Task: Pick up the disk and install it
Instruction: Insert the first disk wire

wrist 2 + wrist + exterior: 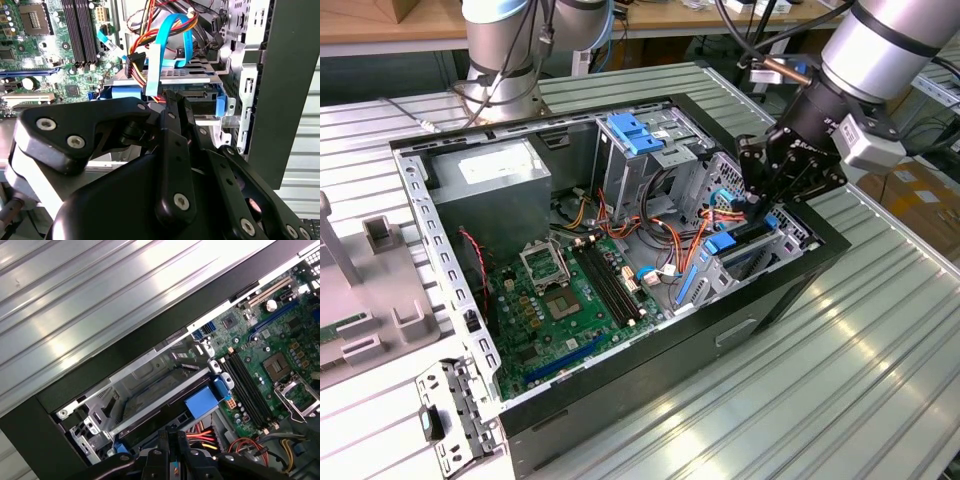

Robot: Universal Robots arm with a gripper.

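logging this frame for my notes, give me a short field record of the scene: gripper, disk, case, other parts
gripper: lowered into the case by the drive bay, at the exterior view's right; fingers look closed together in both wrist views
disk: blue-railed, lying in the bay just beyond the fingertips; whether it is gripped cannot be told
case: black, open, on a ribbed metal table
motherboard: green, on the case floor
power supply: grey box, far corner
cables: orange and blue, beside the bay
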